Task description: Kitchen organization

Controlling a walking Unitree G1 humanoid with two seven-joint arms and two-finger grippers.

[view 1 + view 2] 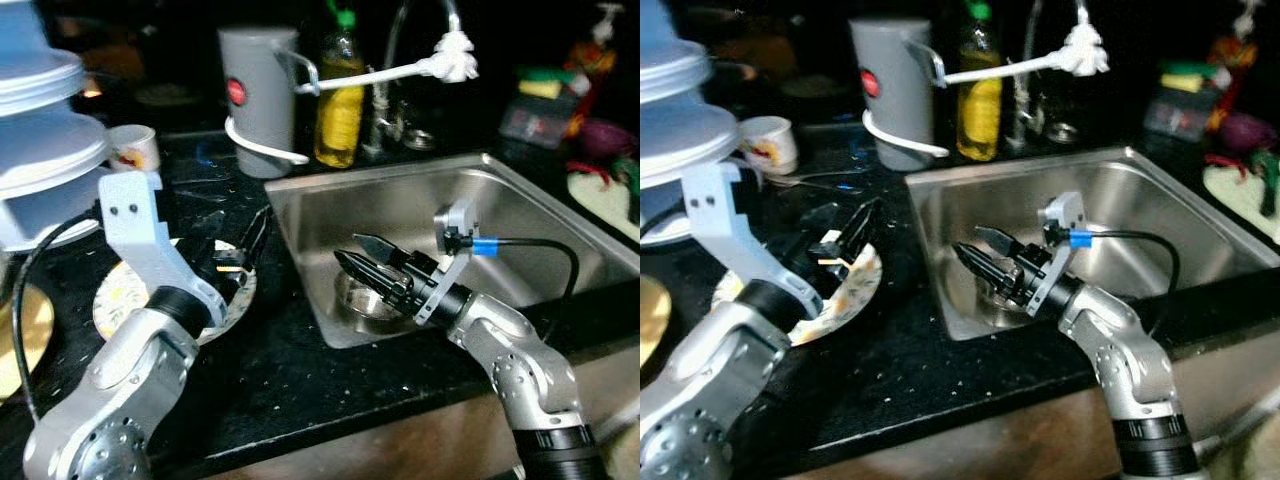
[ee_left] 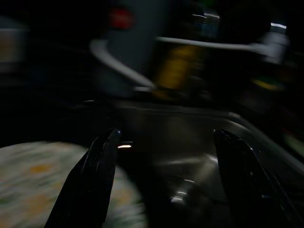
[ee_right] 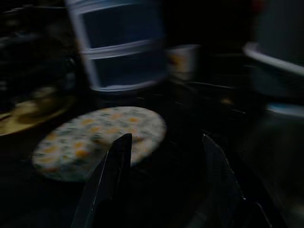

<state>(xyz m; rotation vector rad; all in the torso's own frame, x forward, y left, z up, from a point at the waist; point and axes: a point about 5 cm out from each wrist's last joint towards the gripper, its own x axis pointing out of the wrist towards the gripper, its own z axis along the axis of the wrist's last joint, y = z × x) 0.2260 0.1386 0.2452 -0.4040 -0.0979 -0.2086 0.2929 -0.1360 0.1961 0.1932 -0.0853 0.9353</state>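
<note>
A floral plate (image 1: 120, 300) lies on the dark counter (image 1: 270, 370) at lower left, just beside the sink (image 1: 500, 210). The left gripper (image 1: 245, 245) hangs over the plate's far edge, fingers spread, holding nothing. The right gripper (image 1: 365, 258) reaches over the sink at centre, fingers parted, also empty. A grey jug (image 1: 260, 95) stands above, at upper centre.

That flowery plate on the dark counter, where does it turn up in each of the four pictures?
Left eye view: floral plate, lower left, beside the sink.
Right eye view: plate, left of centre.
Left wrist view: bottom left corner.
Right wrist view: left of centre.
Shared landmark: grey canister, partly seen in both wrist views.
</note>
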